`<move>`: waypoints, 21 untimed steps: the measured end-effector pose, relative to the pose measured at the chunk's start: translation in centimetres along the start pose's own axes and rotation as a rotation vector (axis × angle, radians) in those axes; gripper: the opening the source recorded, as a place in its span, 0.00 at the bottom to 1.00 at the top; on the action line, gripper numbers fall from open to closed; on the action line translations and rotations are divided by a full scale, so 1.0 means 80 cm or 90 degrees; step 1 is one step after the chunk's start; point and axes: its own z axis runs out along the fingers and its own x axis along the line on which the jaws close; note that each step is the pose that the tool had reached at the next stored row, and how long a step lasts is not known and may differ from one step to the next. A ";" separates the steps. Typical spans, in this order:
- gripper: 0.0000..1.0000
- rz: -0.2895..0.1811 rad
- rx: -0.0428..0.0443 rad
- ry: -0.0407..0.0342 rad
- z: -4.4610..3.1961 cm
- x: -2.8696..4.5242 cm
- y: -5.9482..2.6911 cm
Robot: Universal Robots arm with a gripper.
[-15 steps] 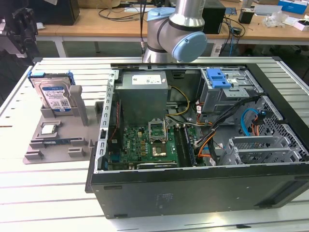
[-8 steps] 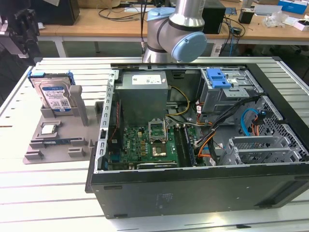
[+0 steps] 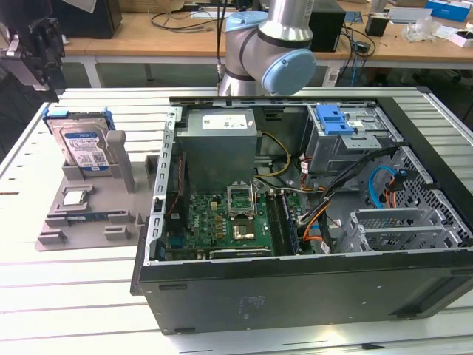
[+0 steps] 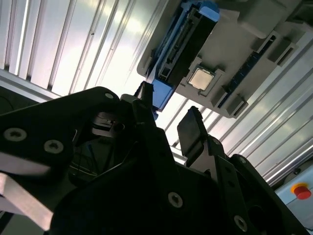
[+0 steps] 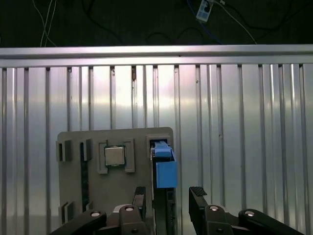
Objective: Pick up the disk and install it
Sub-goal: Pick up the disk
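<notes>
The disk [image 3: 83, 144] stands on edge in a slot of the grey fixture plate [image 3: 89, 222], on the ribbed table [image 3: 74, 296], at the exterior view's left of the open computer case [image 3: 295, 296]. In the first wrist view you see it edge-on, its blue carrier bracket [image 5: 165, 172] uppermost.

The gripper [image 5: 168, 196] hangs over it, spread and holding nothing. Its 2 fingers [image 5: 198, 196] sit either side of the bracket and look clear of it.

To do this grasp well, I judge you should:
- centre the thin edge between the 2 fingers
- keep them square to the broad faces
- come straight down, so the pads meet metal rather than the plastic bracket
- close evenly, since a skewed pinch would likely tilt the disk in its slot

Mind these edges:
- the slot walls and the upright grey post [image 3: 124, 159] just beside the disk
- the CPU chip [image 5: 115, 156], near it on the same plate
- the case's side wall [image 3: 164, 185], between the plate and the drive cage [image 3: 347, 144]

Open room lies straight above the disk and over the bare table beyond the plate. Inside the case, cables [image 3: 325, 214] crowd the space near the cage.
</notes>
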 end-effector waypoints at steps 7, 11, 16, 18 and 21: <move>0.48 -0.001 0.0000 0.0015 0.0142 -0.0019 -0.001; 0.48 -0.022 -0.0003 0.0025 0.0217 -0.0003 -0.001; 0.48 -0.033 -0.0003 0.0030 0.0296 0.0003 -0.002; 0.48 -0.034 -0.0004 0.0030 0.0344 0.0005 -0.002; 0.48 -0.034 -0.0003 0.0030 0.0398 0.0006 -0.002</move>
